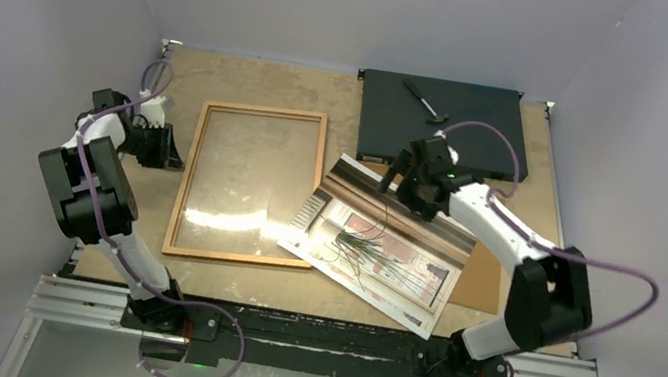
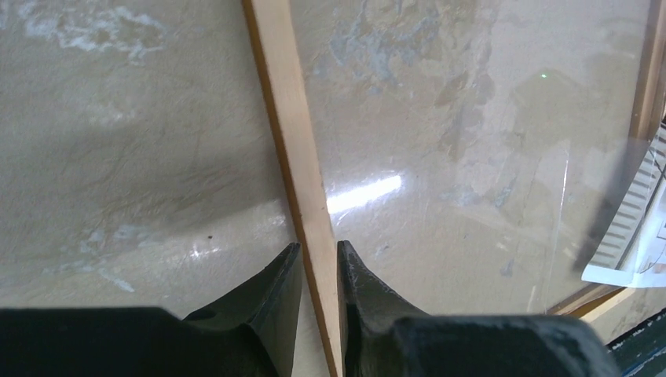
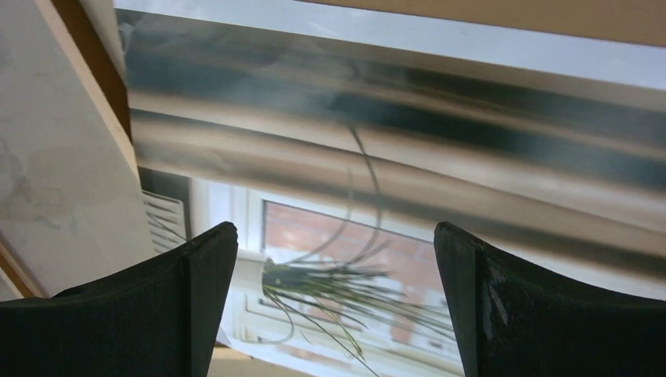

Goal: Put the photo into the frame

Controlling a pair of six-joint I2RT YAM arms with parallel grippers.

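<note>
While the left gripper [image 2: 316, 255] sits at the left rail of the frame [image 2: 288, 118], its jaws are drawn in narrow on either side of that rail. They are not clenched on it, and actual contact is hard to confirm from the wrist view. The frame [image 1: 187, 175] lies flat on the surface [image 1: 256, 80], left of centre, clear pane showing the surface through it. The photo [image 1: 381, 252] lies picture side up just right of the frame and is rotated askew. Its near-left corner overlaps the frame's lower right corner. Its right part rests on a brown hardboard sheet [image 1: 483, 278]. The right gripper [image 3: 334, 236] is over the far edge of the photo [image 3: 408, 157], jaws spread wide and gripping nothing. Brown and dark printed bands run across the print between the fingers [image 3: 208, 283]; cannot tell if the tips touch it. A black flat box [image 1: 481, 131] sits at the far right of the surface, apart from the photo.
</note>
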